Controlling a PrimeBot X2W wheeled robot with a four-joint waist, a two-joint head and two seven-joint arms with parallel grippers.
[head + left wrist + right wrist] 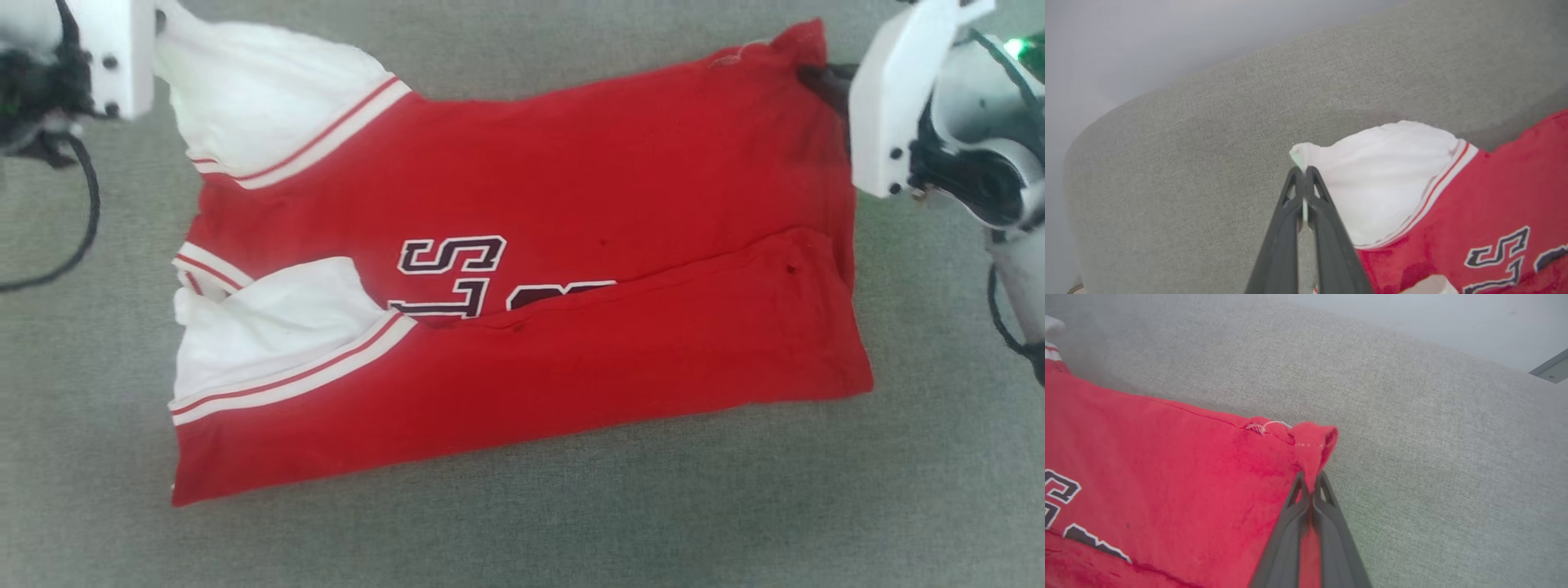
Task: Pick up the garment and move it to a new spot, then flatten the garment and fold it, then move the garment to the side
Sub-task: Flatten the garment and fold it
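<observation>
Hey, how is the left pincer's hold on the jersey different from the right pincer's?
The left pincer pinches the tip of a white sleeve; the right pincer pinches a red hem corner. The left pincer holds the garment at its sleeve end, the right pincer at the opposite, bottom end. Both are shut on the garment's far edge, over the grey fabric surface.

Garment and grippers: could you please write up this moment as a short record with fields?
surface: grey fabric
garment: red jersey with white sleeves, lying sideways, neck end at the head view's left
fold: near long side folded over the middle, covering part of the lettering
left gripper: shut on the tip of the far sleeve
right gripper: shut on the far hem corner
</observation>
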